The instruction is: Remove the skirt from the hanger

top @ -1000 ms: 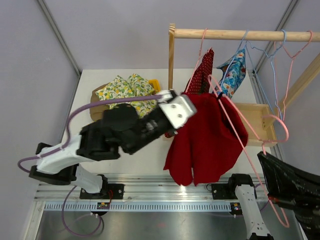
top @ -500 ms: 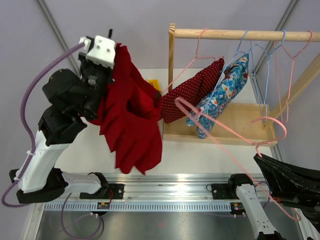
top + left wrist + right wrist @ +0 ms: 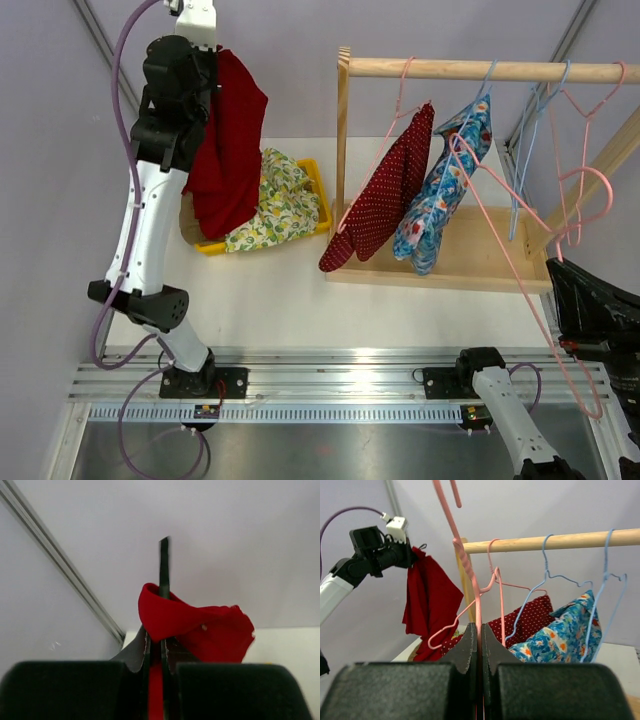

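The red skirt (image 3: 228,150) is soft, light and limp, and it hangs above the yellow tray (image 3: 321,205) from the left gripper (image 3: 156,645), which is clamped on its top edge. The right gripper (image 3: 478,636) pinches the bare pink hanger (image 3: 470,585).

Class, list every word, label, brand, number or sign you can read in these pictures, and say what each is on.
No text can be read anywhere.
On the metal rail: fine repeated marks, too small to read.
On the small sticker by the left arm's base: too small to read.
On the red skirt, pink hanger, dotted cloth and blue flowered cloth: no lettering shows.
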Action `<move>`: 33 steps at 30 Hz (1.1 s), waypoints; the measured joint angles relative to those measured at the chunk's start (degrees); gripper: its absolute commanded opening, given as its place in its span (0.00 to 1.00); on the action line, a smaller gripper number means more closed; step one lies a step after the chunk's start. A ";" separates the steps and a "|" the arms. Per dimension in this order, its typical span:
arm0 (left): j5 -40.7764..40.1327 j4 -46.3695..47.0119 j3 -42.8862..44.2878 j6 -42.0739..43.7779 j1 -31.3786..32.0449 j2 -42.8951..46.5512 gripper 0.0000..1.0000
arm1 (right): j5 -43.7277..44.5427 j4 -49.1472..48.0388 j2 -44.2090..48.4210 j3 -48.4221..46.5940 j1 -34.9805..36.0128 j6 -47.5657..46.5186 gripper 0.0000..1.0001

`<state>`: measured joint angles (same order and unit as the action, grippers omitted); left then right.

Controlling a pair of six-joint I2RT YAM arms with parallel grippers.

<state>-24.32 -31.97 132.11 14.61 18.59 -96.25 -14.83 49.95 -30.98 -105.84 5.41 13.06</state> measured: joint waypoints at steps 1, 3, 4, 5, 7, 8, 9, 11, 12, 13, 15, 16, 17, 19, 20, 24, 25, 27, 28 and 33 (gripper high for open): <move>1.09 0.00 -1.27 -1.31 -1.05 -0.66 0.00 | 1.22 0.09 -0.22 -0.28 0.39 -0.52 0.00; 2.25 1.51 -7.67 -3.48 -2.73 -0.09 0.00 | 3.50 0.31 -0.37 -0.42 0.96 -1.42 0.00; 2.49 2.43 -11.63 -4.59 -3.10 0.59 0.00 | 4.61 0.55 -0.42 -0.39 1.09 -1.84 0.00; 2.73 2.80 -14.64 -5.46 -3.21 1.05 0.00 | 5.55 0.70 -0.44 -0.31 1.18 -2.21 0.00; 3.23 5.42 -24.22 -8.00 -3.13 2.80 0.03 | 7.23 0.70 -0.46 0.35 1.25 -2.69 0.00; 3.34 5.68 -28.89 -9.33 -3.06 3.82 0.17 | 8.07 0.50 -0.48 0.94 1.25 -2.84 0.00; 3.43 6.29 -33.31 -10.71 -2.91 4.68 0.38 | 8.57 0.33 -0.52 1.64 1.25 -2.91 0.00; 3.61 7.19 -41.31 -13.42 -2.75 6.54 0.99 | 9.81 0.09 -1.05 3.21 1.25 -3.02 0.00; 3.61 7.02 -44.63 -15.26 -2.75 7.32 0.99 | 10.23 -0.33 -1.46 3.85 1.27 -3.02 0.00; 3.76 6.56 -47.01 -17.11 -2.78 7.87 0.99 | 10.95 -1.07 -2.19 4.70 1.27 -3.04 0.00; 3.93 4.87 -49.96 -19.65 -2.80 8.63 0.99 | 12.63 -2.36 -4.20 5.88 1.31 -3.02 0.00; 3.98 4.50 -50.97 -20.72 -2.80 9.11 0.99 | 13.70 -2.82 -5.42 6.23 1.31 -3.02 0.00; 4.07 4.61 -52.19 -21.42 -2.80 9.97 0.99 | 14.82 -3.41 -6.78 6.49 1.31 -3.04 0.00; 4.24 4.15 -54.31 -22.32 -2.80 12.35 0.99 | 16.72 -4.68 -9.16 6.86 1.31 -3.04 0.00; 4.50 3.93 -55.23 -22.56 -2.80 13.92 0.99 | 17.64 -5.46 -10.27 7.13 1.31 -3.04 0.00; 5.73 2.49 -55.76 -23.26 -2.80 19.96 0.99 | 20.79 -9.31 -12.79 9.66 1.33 -3.26 0.00; 6.14 2.14 -55.76 -23.32 -2.80 21.40 0.99 | 21.51 -10.67 -13.03 10.73 1.33 -3.41 0.00; 6.86 1.97 -56.35 -23.52 -2.82 24.26 0.99 | 22.75 -12.87 -13.53 12.33 1.33 -3.76 0.00; 7.19 1.97 -56.98 -23.56 -2.80 25.44 0.99 | 23.39 -14.43 -13.94 13.25 1.33 -3.93 0.00; 8.85 3.06 -64.92 -23.69 -2.80 31.67 0.99 | 26.34 -21.77 -19.04 14.73 1.36 -5.16 0.00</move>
<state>-15.46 -28.91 67.20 -9.08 15.79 -64.58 11.51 28.18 -50.02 -91.11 6.76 7.90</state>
